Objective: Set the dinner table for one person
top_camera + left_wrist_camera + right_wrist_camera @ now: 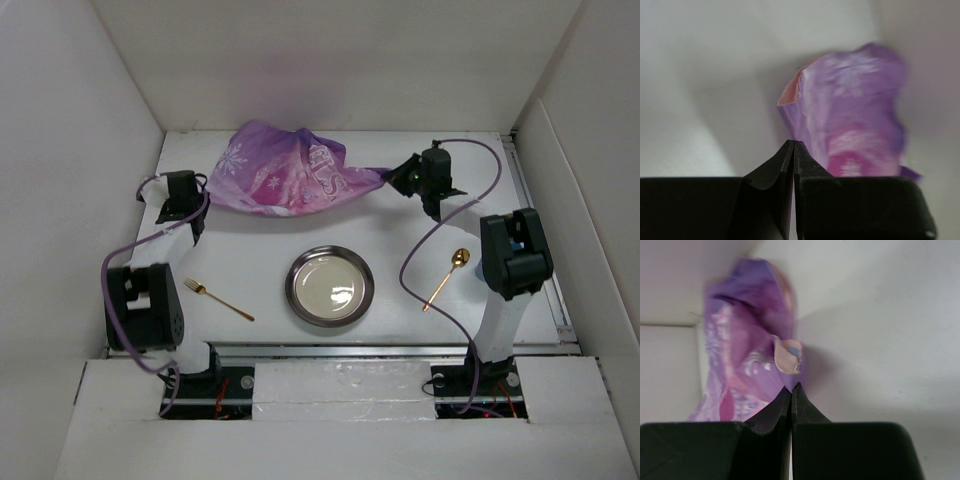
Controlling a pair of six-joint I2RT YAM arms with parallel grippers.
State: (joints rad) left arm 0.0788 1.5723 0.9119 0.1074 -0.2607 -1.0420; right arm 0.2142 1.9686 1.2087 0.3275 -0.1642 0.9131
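A purple snowflake-printed placemat [290,175] hangs crumpled above the far part of the white dinner table [390,330]. My left gripper [205,185] is shut on its left corner; the pinched cloth shows in the left wrist view [850,120] at my gripper [793,144]. My right gripper [400,176] is shut on its right corner, seen in the right wrist view [752,355] at my gripper [792,387]. A round metal plate [329,285] sits at the table's middle. A gold fork [218,299] lies left of it and a gold spoon [448,275] right of it.
White walls enclose the table on the left, back and right. The right arm's purple cable [425,250] loops over the table near the spoon. The left arm's cable [115,290] hangs by the left wall.
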